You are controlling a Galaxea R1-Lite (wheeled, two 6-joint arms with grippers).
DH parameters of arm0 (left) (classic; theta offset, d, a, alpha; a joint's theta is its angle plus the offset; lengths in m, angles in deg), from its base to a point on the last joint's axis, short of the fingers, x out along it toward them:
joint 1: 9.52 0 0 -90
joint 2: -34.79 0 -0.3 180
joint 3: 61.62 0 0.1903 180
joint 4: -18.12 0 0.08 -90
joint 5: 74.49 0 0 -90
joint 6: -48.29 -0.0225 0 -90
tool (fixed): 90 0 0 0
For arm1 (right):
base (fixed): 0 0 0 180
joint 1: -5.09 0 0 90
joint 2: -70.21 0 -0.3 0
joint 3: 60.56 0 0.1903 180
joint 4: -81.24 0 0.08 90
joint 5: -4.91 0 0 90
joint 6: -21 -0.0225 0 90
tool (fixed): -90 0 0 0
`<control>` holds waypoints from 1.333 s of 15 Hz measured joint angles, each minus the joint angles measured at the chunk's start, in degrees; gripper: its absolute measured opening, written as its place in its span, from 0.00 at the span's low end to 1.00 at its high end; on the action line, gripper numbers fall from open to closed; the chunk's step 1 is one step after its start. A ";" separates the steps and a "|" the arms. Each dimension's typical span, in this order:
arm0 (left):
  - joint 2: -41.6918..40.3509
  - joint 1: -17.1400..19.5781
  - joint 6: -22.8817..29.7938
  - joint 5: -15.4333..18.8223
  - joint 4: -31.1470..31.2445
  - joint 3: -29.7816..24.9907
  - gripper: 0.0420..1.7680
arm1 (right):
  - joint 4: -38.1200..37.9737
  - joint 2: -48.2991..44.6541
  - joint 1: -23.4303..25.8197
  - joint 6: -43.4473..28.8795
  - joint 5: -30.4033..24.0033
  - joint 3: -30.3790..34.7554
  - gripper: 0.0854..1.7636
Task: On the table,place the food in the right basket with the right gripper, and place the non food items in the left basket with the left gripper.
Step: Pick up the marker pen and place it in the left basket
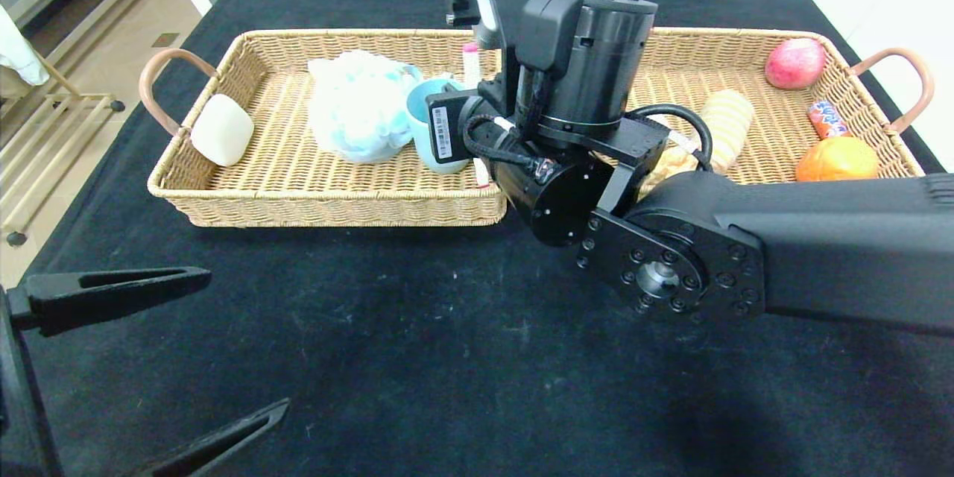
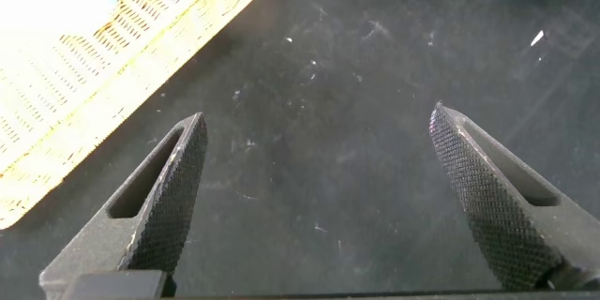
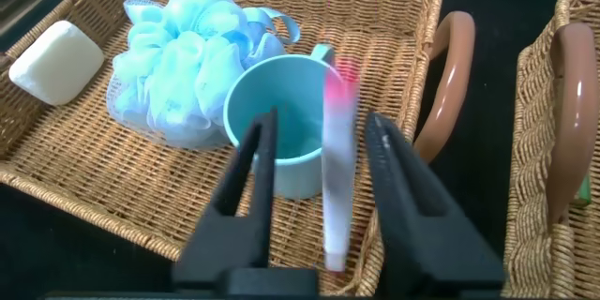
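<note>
Tube, white with pink cap, hangs between your right hand's parted fingers over the left basket, beside the blue cup: release under way. Your left hand waits wide over the worktop.

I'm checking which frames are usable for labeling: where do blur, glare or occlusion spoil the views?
Head view: the right arm blocks the baskets' middle. Left wrist view: the left basket is washed out by glare. Right wrist view: the white tube between the right gripper fingers is smeared by motion blur.
</note>
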 joint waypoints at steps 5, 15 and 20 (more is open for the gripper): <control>-0.04 -0.09 -0.06 0.00 0.00 -0.02 0.97 | 0.13 -0.46 -0.24 1.60 0.17 1.57 0.67; 0.85 1.04 0.77 -0.59 -0.22 0.57 0.97 | -1.76 -16.64 -2.23 1.96 -0.80 25.61 0.88; 2.54 7.90 2.74 0.00 -0.29 1.10 0.97 | -10.03 -33.49 4.44 1.66 -8.57 40.72 0.92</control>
